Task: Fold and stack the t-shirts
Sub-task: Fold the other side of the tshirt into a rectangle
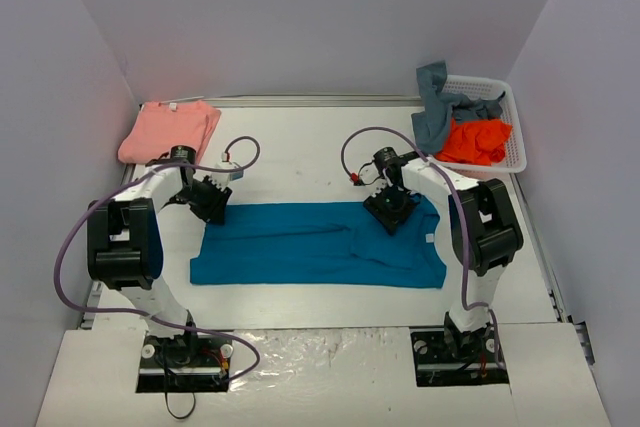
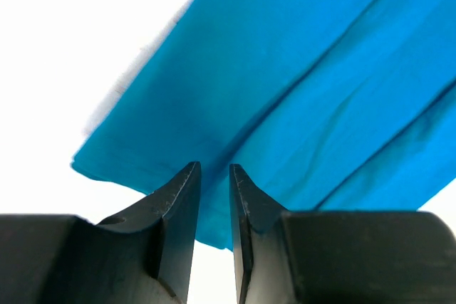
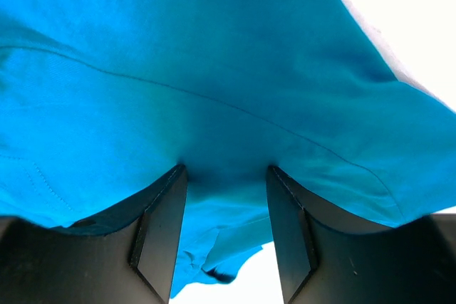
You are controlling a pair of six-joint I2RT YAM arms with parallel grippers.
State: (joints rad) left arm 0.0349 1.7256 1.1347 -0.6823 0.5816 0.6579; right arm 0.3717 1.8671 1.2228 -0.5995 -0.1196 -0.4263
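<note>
Both left hand (image 2: 214, 167) and right hand (image 3: 226, 169) are part open at the teal-blue t-shirt (image 1: 300, 252).

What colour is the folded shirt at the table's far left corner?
The folded shirt is salmon pink, seen best in the top external view.

A white plastic lattice basket (image 1: 517, 142) sits at the table's two o'clock corner, close against the right-hand wall. The table (image 1: 300, 147) is white and flat, and a metal rail (image 1: 300, 100) runs along its twelve o'clock edge. Plain grey walls (image 1: 320, 17) enclose it. At six o'clock lies a shiny crinkled sheet (image 1: 320, 352).
</note>
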